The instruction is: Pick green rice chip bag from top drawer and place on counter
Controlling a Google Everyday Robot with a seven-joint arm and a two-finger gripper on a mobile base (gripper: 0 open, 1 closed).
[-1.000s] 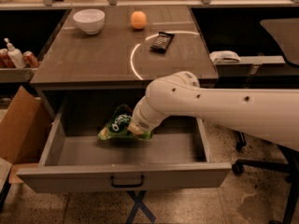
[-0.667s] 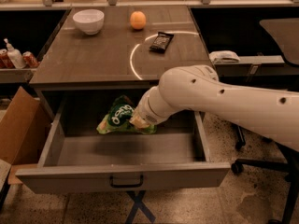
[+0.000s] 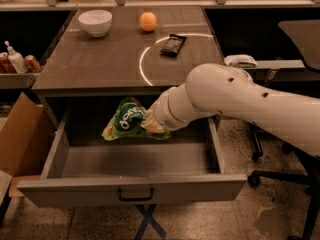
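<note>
While the top drawer (image 3: 135, 186) is standing pulled well out, we are seeing the gripper (image 3: 149, 125) hanging over its rear middle, its fingers clamping the right edge of the green rice chip bag (image 3: 125, 121). The bag is tilting down to the left and appears to be riding clear of the drawer's floor, its crinkled top sitting just below the front edge of the counter (image 3: 100, 59), which is overhanging the drawer's back. The white arm (image 3: 240, 99) is reaching in from the right, passing over the drawer's right wall and crowding that side. Bare floor is showing across the drawer's left half and along the strip behind its front panel. Up above the drawer, the counter is carrying a white bowl (image 3: 95, 22) far back on the left, an orange (image 3: 148, 21) far back near the middle, and a black wrapper (image 3: 173, 44) lying inside the white circle line (image 3: 141, 66). A cardboard box (image 3: 20, 139) is leaning just beside the drawer's left wall.
</note>
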